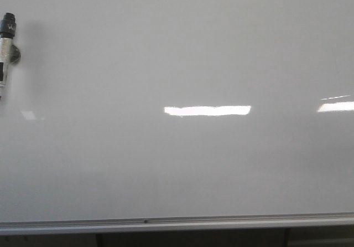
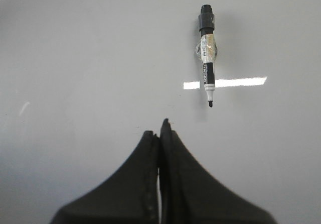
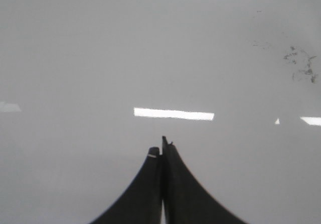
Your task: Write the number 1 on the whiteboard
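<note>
The whiteboard (image 1: 177,64) fills the front view, glossy white-grey, with its silver frame rail (image 1: 177,224) along the bottom. No black stroke of the number 1 shows on it. A black-and-white marker (image 1: 5,47) lies on the board at the far left edge of the front view; in the left wrist view the marker (image 2: 207,53) is uncapped, tip toward my fingers. My left gripper (image 2: 159,133) is shut and empty, a short way from the marker's tip. My right gripper (image 3: 161,151) is shut and empty over bare board (image 3: 100,58). Neither gripper shows in the front view.
Bright rectangular light reflections (image 1: 207,111) lie on the board. Faint dark smudges (image 3: 300,63) mark the board in the right wrist view. Dark space lies below the frame rail.
</note>
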Controlling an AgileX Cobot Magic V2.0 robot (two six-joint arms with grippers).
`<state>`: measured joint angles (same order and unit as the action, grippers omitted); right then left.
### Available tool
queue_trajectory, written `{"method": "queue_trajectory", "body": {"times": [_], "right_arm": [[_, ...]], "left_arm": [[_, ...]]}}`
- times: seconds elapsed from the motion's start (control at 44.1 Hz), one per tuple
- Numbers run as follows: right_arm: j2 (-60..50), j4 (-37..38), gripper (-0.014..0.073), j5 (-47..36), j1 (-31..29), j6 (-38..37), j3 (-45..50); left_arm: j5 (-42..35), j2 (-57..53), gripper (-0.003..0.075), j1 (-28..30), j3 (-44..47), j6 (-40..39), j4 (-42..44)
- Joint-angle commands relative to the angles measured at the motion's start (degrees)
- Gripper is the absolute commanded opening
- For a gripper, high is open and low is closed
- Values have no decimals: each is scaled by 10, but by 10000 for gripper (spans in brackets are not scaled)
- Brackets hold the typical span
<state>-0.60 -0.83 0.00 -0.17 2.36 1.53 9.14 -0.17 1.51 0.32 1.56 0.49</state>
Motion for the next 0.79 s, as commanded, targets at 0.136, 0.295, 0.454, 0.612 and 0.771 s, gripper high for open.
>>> {"method": "queue_trajectory", "body": {"times": [0.136, 0.295, 0.454, 0.612, 0.771], "right_arm": [[-9, 1, -69, -46, 0, 3, 0], [-9, 1, -69, -46, 0, 3, 0], [-9, 1, -69, -47, 0, 3, 0], [-9, 1, -69, -48, 0, 3, 0], [-9, 1, -69, -49, 0, 3, 0]], "left_arm": [[-51, -12, -19, -2, 13, -1, 0], [-51, -12, -19, -2, 13, -1, 0], [-51, -12, -19, -2, 13, -1, 0], [-53, -12, -19, -2, 13, -1, 15], [-55, -12, -19, -2, 13, -1, 15]]}}
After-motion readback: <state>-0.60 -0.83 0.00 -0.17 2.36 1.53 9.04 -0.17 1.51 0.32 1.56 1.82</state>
